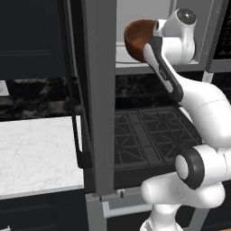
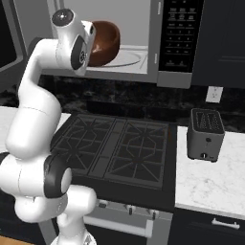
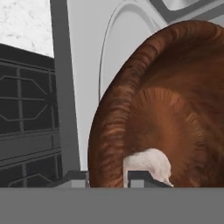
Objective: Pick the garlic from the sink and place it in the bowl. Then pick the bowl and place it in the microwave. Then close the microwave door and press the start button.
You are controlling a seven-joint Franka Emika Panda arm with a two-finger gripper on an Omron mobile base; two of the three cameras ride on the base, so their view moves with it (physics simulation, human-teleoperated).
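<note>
While my arm reaches up over the cooktop [image 2: 115, 148], the jaws [image 3: 108, 177] straddle the near rim of the bowl [image 3: 166, 109], one dark tip on each side of the wall, clamped on it as far as the hand view lets me judge. Just past the tips, the garlic [image 3: 148, 165] lies inside the bowl, a pale bulb against the reddish-brown inner wall. From the right base view I see the bowl tilted, its opening turned toward the arm's wrist, held at the mouth of the microwave [image 2: 143, 28] above the round glass turntable [image 2: 127, 58]; I cannot tell whether it touches the glass. Beside the opening stands the dark button panel [image 2: 178, 33]. In the left base view the microwave door [image 1: 97, 90] hangs swung wide open, its grey frame edge-on between me and the cooktop, with the bowl showing beyond it beside the white wrist. Farther right, a small grey toaster [image 2: 206, 134] sits on the white marble counter [image 2: 215, 186].
</note>
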